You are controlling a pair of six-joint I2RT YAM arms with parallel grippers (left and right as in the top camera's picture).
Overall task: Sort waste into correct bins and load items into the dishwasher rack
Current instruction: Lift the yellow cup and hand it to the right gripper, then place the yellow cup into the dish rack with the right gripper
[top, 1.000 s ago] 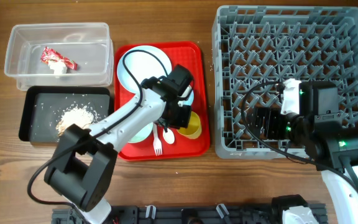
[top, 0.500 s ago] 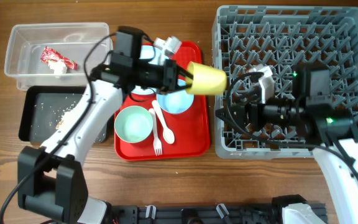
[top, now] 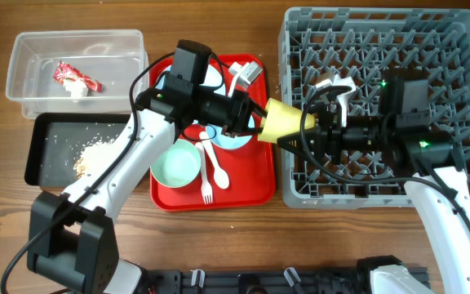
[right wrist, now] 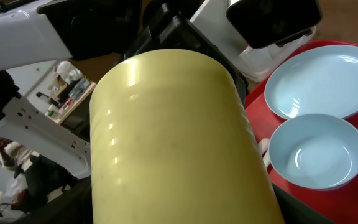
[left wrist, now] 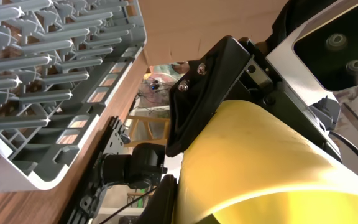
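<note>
Above the gap between the red tray (top: 255,184) and the dishwasher rack (top: 455,49), the yellow cup (top: 280,122) is held off the table, lying on its side. Its long axis is set roughly left to right — the wide end is turned toward the left gripper (top: 255,121), the narrow end toward the right gripper (top: 307,137) and the rack. The left gripper is judged to be clamped on the wide end, since the cup is carried clear of any support. The right gripper is set at the narrow end — whether its jaws are pressed on the cup cannot be told. A handover is judged to be in hand; the cup would need gripping by the right arm before release by the left.
</note>
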